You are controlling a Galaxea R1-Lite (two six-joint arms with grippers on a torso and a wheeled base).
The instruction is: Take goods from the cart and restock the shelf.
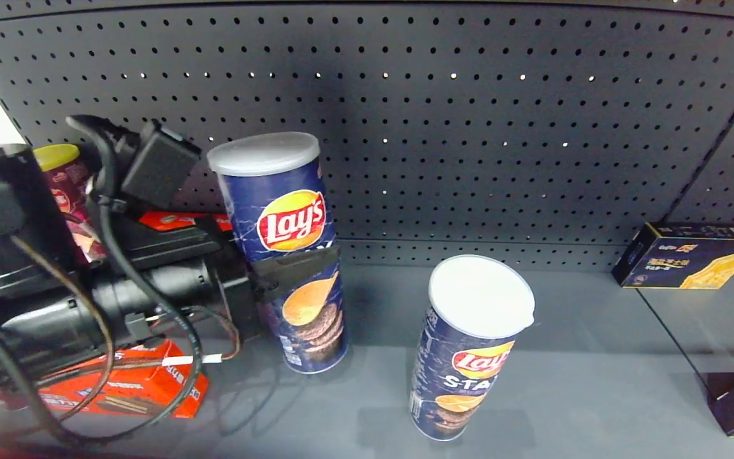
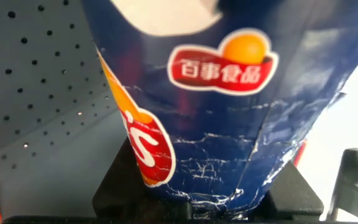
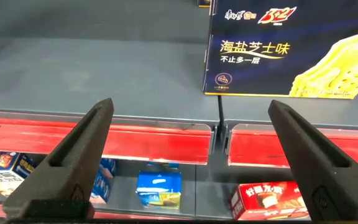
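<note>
At shelf (image 1: 596,382), left pincer (image 1: 297,264) clasping chip can (image 1: 278,204)

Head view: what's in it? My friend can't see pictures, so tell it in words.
The left gripper has its jaws shut around a tall blue chip can, upright near the back of a grey shelf. A second can stands free to its right. A red box lies on the left, a dark box far right.

Chip can (image 1: 278,191) looks glossy, metal pegboard (image 1: 469,127) matt.
</note>
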